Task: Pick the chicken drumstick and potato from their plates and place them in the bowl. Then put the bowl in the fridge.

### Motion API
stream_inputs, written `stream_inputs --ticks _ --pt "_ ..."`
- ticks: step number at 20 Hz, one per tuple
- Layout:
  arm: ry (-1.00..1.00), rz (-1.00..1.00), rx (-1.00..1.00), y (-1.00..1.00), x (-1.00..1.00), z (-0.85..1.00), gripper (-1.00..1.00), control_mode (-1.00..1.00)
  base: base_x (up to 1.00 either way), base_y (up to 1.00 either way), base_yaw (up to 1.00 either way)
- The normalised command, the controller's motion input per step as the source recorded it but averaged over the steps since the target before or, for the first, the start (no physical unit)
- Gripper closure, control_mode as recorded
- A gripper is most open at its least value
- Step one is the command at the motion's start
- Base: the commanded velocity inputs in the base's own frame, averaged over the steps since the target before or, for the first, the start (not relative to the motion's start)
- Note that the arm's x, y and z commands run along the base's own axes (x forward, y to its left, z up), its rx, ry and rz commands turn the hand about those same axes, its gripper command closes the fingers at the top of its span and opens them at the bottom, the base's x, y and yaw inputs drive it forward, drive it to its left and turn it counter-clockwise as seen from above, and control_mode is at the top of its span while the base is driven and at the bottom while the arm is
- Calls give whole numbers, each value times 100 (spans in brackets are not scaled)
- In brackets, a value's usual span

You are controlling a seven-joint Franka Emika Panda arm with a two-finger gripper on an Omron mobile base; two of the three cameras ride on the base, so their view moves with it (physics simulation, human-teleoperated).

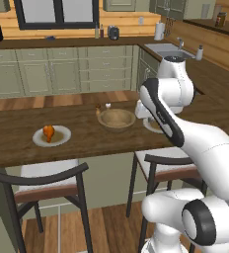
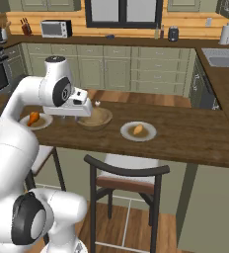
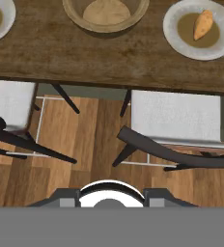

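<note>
The wooden bowl (image 1: 116, 119) (image 2: 94, 118) (image 3: 105, 14) stands in the middle of the dark counter with nothing in it. The chicken drumstick (image 1: 48, 132) (image 2: 33, 117) lies on the left plate (image 1: 62, 139) (image 2: 43, 122). On the right plate (image 2: 147, 134) (image 3: 175, 34) lies the potato (image 2: 138, 130) (image 3: 203, 24). My gripper (image 2: 67, 116) points down over the floor, short of the counter's near edge, just in front of the bowl, between the two plates. Its fingers are apart, and I see nothing held. The fridge is out of view.
Two chairs with dark curved backs and white seats (image 1: 42, 175) (image 2: 129, 173) (image 3: 174, 113) are tucked under the counter's near edge. Small shakers (image 1: 102, 107) stand just behind the bowl. A sink (image 1: 168, 49) sits in the far right counter.
</note>
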Motion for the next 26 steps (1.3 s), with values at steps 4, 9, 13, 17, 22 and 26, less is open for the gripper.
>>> stream_inputs --ticks 4,9,13,17,22,26 --pt "-3 0 0 0 -49 0 -100 -100 0 0 0" --pt "2 0 0 -56 -5 -28 -100 -100 0 0 0" --pt "6 0 1 -91 50 -32 -100 -100 0 0 0" --pt "0 0 4 -84 63 -25 -100 -100 0 0 0" --pt "0 -2 0 -54 86 -35 -100 -100 0 0 0" --pt "3 -8 0 -46 99 -31 -100 -100 0 0 0"
